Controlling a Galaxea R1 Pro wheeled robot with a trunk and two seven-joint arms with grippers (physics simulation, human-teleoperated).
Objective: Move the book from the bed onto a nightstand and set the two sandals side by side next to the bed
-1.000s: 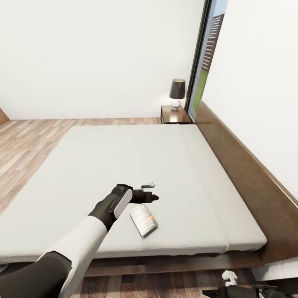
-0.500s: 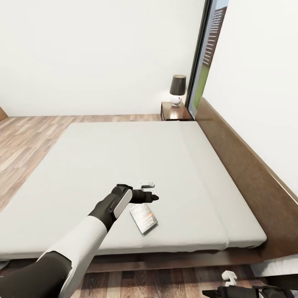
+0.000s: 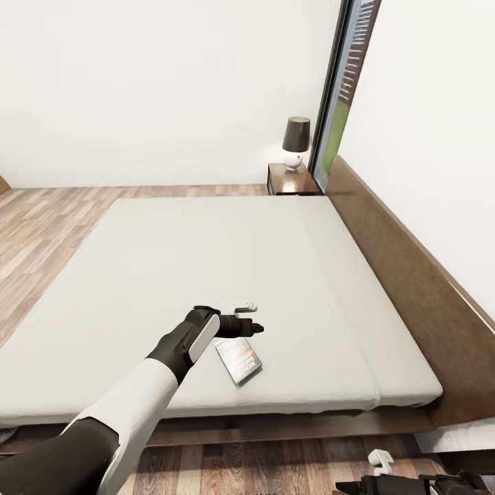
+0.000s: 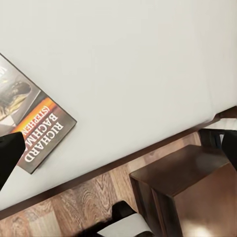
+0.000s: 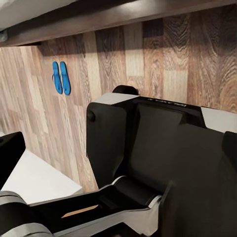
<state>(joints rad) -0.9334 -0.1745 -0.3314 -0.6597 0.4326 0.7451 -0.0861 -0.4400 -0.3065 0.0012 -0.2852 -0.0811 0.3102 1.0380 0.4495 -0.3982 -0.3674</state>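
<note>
Book lies flat near the mattress's front edge on the bed, left gripper hovering well above the bed, off to the book's side, with jaws spread wide and empty, so a shallow pinch on that thin cover could skid it off onto the floor.

Your left arm: dark grey upper segment, white forearm shell, black wrist section with a white oval panel. Left end effector: black body, one small white part on top. Your base, seen from the right wrist: glossy black panels, white-grey trim.
</note>
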